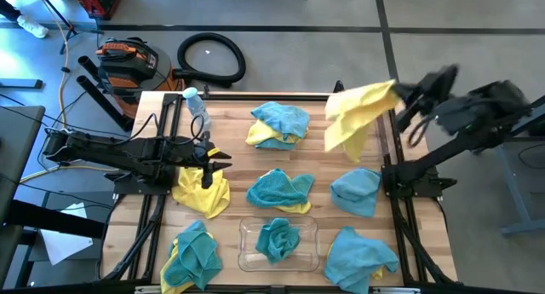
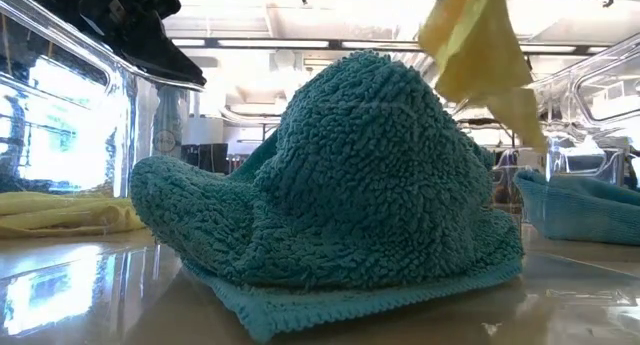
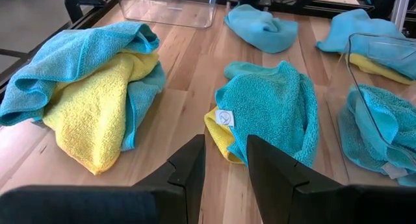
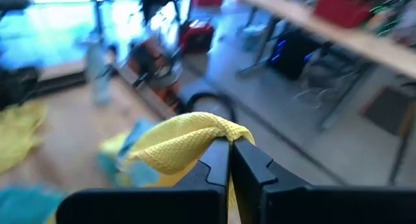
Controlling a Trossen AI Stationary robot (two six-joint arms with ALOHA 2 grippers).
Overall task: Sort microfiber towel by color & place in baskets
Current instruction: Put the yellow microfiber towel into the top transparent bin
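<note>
My right gripper (image 1: 398,96) (image 4: 229,152) is shut on a yellow towel (image 1: 358,115) (image 2: 480,45), lifted above the table's far right. Below it stands a clear basket (image 3: 169,6). A second clear basket (image 1: 251,258) at the near middle holds a teal towel (image 1: 279,239) (image 2: 340,185). My left gripper (image 1: 223,164) (image 3: 225,159) is open at the left, beside a yellow towel (image 1: 202,192), touching nothing. Teal and yellow piles (image 1: 279,123) (image 1: 279,190) lie in the middle. My right gripper pinches the yellow towel at a bunched fold (image 4: 211,134) between its two fingers. The towel is lifted clear of the table and hangs below and to the left of the fingers, slack (image 1: 345,136).
More teal towels lie at the right (image 1: 356,192) and near right (image 1: 362,258), and a teal-and-yellow pile at the near left (image 1: 192,258). A clear water bottle (image 1: 197,106) stands at the far left. A black hose (image 1: 211,57) lies on the floor beyond the table.
</note>
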